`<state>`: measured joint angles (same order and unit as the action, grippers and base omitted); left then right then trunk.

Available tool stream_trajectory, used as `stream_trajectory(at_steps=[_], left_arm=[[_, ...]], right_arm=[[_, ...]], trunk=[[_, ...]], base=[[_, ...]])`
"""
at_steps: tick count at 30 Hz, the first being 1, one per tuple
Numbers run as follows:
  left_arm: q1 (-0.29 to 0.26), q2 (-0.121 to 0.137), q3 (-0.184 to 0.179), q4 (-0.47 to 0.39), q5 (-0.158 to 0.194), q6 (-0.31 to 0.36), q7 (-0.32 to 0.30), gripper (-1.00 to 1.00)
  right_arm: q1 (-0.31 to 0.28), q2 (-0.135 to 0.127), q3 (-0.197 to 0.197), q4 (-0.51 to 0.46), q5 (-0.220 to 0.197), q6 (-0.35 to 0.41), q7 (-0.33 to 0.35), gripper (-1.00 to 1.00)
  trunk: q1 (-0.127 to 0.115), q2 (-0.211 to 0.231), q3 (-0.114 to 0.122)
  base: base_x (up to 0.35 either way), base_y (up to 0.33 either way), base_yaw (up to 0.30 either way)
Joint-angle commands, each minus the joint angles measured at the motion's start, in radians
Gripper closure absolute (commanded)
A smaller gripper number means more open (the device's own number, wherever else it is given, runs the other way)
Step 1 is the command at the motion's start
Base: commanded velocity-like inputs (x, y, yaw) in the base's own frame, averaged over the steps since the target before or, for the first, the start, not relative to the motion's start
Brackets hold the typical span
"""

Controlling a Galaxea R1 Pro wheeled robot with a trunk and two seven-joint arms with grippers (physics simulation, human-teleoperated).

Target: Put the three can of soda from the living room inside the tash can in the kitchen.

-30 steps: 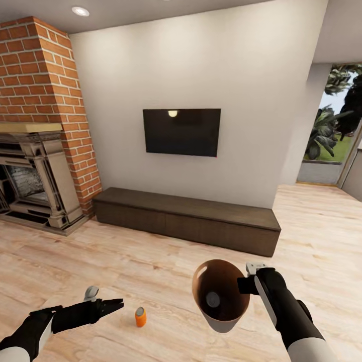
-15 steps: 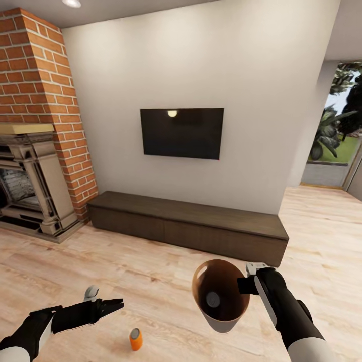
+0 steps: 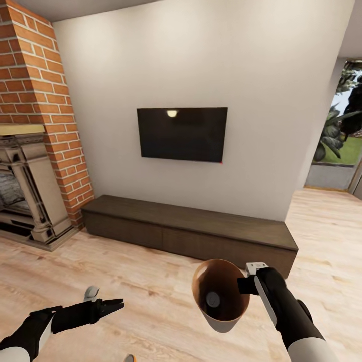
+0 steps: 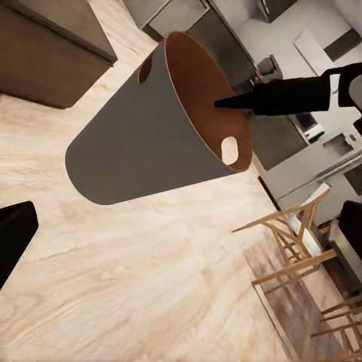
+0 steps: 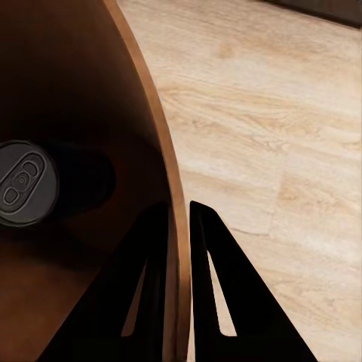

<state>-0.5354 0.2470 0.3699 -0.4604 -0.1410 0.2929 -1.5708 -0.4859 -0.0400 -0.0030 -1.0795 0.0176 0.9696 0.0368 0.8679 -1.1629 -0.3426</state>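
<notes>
My right gripper (image 3: pixel 246 284) is shut on the rim of the tash can (image 3: pixel 221 296), a grey tapered basket with a copper-brown inside, held tilted above the floor. In the right wrist view its fingers (image 5: pixel 154 264) pinch the rim of the tash can (image 5: pixel 162 158), one inside and one outside. A dark can of soda (image 5: pixel 26 185) with a silvery top lies at the bottom, and its top (image 3: pixel 212 300) also appears in the head view. An orange can of soda (image 3: pixel 129 358) peeks in at the bottom edge, on the floor. My left gripper (image 3: pixel 116 304) hovers open, empty, left of the tash can (image 4: pixel 151 143).
I am in the living room: a brick fireplace (image 3: pixel 30 151) on the left, a wall TV (image 3: pixel 182 133), and a long dark low cabinet (image 3: pixel 191 229) ahead. Light wood floor (image 3: pixel 151 281) lies between. A doorway (image 3: pixel 347 141) opens at the right. Wooden chairs (image 4: pixel 294 249) stand beyond the basket.
The whole view has shifted as the camera moved toward the wall. The orange can has slid down to the picture's bottom edge. Both arms keep their poses and the basket stays gripped.
</notes>
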Motion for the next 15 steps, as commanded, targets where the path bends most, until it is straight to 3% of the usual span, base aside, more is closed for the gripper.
stream_trajectory(at_steps=[1,2,3,4,5,6,7,8,9,10,11,12,14,15], left_arm=[[0.0,0.0,0.0,0.0,0.0,0.0,0.0,-1.0],[0.0,0.0,0.0,0.0,0.0,-0.002,0.02,-1.0],[0.0,-0.005,0.002,0.024,0.003,-0.075,0.294,-1.0],[0.0,-0.007,0.002,0.034,0.004,-0.095,0.343,-1.0],[0.0,-0.015,0.002,0.054,0.005,-0.141,0.438,-1.0],[0.0,-0.045,0.001,0.075,0.006,-0.208,0.575,-1.0],[0.0,-0.06,0.0,0.079,0.005,-0.225,0.621,-1.0],[0.0,-0.097,-0.003,0.084,0.003,-0.249,0.722,-1.0],[0.0,-0.116,-0.004,0.086,0.002,-0.258,0.777,-1.0],[0.0,-0.174,-0.007,0.091,0.0,-0.278,0.964,-1.0],[0.0,-0.207,-0.009,0.093,-0.001,-0.286,1.095,-1.0],[0.0,-0.22,-0.009,0.094,-0.002,-0.289,1.157,-1.0],[0.0,-0.261,-0.01,0.1,-0.003,-0.297,1.354,-1.0],[0.0,-0.266,-0.011,0.1,-0.003,-0.298,1.373,-1.0]], right_arm=[[0.0,0.0,0.0,0.0,-0.016,0.0,0.006,1.0],[0.0,0.0,0.0,0.0,-0.017,0.0,0.006,1.0],[0.0,0.0,0.001,0.0,-0.019,0.001,0.006,1.0],[0.0,0.0,0.002,0.0,-0.019,0.001,0.006,1.0],[0.0,0.0,0.003,0.0,-0.019,0.001,0.006,1.0],[0.0,0.0,0.004,0.0,-0.02,0.001,0.006,1.0],[0.0,0.001,0.004,0.0,-0.02,0.001,0.006,1.0],[0.0,0.001,0.004,-0.001,-0.02,0.001,0.006,1.0],[0.0,0.001,0.004,-0.001,-0.02,0.001,0.006,1.0],[0.0,0.001,0.004,-0.002,-0.02,0.001,0.006,1.0],[0.0,0.001,0.004,-0.002,-0.02,0.001,0.006,1.0],[0.0,0.001,0.004,-0.002,-0.02,0.001,0.006,1.0],[0.0,0.001,0.004,-0.002,-0.021,0.001,0.006,1.0],[0.0,0.001,0.004,-0.002,-0.021,0.001,0.006,1.0]], trunk=[[0.0,0.0,0.0],[0.0,0.0,0.0],[0.0,0.0,0.0],[0.0,0.0,0.0],[0.0,0.0,0.0],[0.0,0.0,0.0],[0.0,0.0,0.0],[0.0,0.0,0.0],[0.0,0.0,0.0],[0.0,0.0,0.0],[0.0,0.0,0.0],[0.0,0.0,0.0],[0.0,0.0,0.0],[0.0,0.0,0.0]], base=[[0.344,0.0,0.0],[0.341,0.0,0.0],[0.121,0.0,0.0],[0.097,0.0,0.0],[0.062,0.0,0.0],[0.032,0.0,0.0],[0.025,0.0,0.0],[0.016,0.0,0.0],[0.013,0.0,0.0],[0.007,0.0,0.0],[0.004,0.0,0.0],[0.003,0.0,0.0],[0.002,0.0,0.0],[0.0,0.0,0.0]])
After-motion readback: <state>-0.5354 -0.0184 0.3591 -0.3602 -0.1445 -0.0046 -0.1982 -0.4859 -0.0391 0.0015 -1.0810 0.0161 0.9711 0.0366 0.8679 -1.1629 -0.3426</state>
